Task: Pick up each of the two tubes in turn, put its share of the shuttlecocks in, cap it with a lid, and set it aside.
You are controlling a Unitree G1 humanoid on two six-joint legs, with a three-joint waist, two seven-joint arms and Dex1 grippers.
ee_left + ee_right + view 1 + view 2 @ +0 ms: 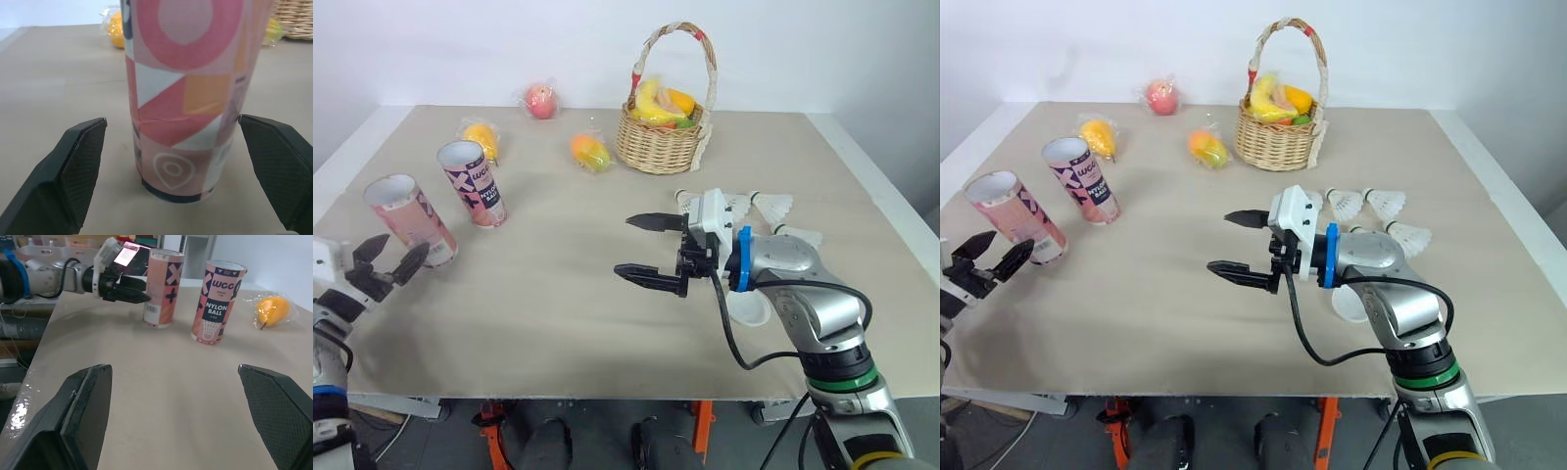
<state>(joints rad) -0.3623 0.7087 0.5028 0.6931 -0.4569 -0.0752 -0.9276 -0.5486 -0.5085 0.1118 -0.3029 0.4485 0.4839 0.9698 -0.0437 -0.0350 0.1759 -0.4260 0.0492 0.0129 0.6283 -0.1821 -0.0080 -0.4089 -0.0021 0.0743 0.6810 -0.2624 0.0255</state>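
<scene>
Two tubes stand upright at the left of the tabletop [558,323]. The pink tube [411,220] is nearer and further left, and the second tube [475,183], printed "nylon ball", stands just beyond it. The left tool [393,255] is spread wide just short of the pink tube, not touching it. The right tool [626,245] hangs wide open over the middle, pointing left. The shuttlecocks [1386,204] lie at the right, beyond the right arm, near the fruit basket [661,142]. A white lid [751,309] lies partly hidden under that arm.
</scene>
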